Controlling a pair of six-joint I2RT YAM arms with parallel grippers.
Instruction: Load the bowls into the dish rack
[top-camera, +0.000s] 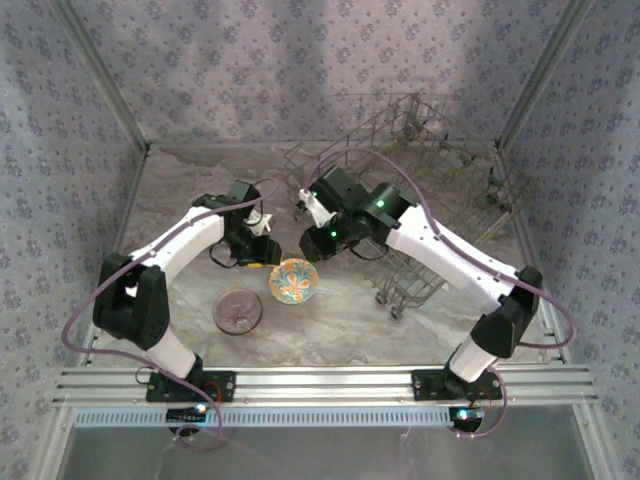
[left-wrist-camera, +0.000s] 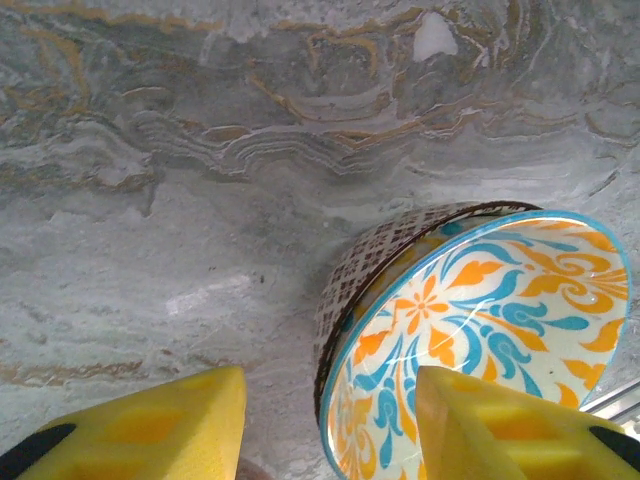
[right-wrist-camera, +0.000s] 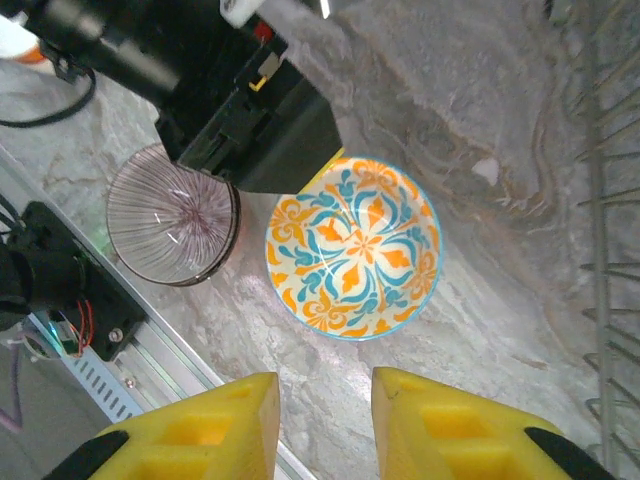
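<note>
patterned bowl (top-camera: 294, 281): orange/teal flowers inside, lattice print outside. It sits upright on the table (top-camera: 340, 335), near centre, between the two arms and short of the dish rack (top-camera: 440, 150).

It looks like glazed ceramic, so stiff, slick and some weight for its size. It will chip if dropped or knocked on wire. There's no handle, so my call is a rim pinch, one pad inside the wall and one outside. The foam pads should bite on the glaze.

left gripper (left-wrist-camera: 330, 385) is set for exactly that. Jaws are open and straddle the rim, with one yellow pad over the inside and the other outside. I can't tell if either pad touches. Not clamped.

right gripper (right-wrist-camera: 325, 390) hangs above the same bowl, jaws mostly shut, holding nothing.

ribbed bowl (top-camera: 237, 311): translucent, purplish, just beside the patterned one on the left arm's side, close but apart. Glass or plastic, can't tell, so treat it as fragile.

In the way:
- Both wrists crowd one bowl, so arm-to-arm contact is the main risk.
- The rack is on the right arm's side, so the left arm would have to carry past the right wrist or hand over.
- rack tines (right-wrist-camera: 610, 200) stand close together. The bowl likely has to go in on edge, and the rim will hit wire if rushed.
</note>
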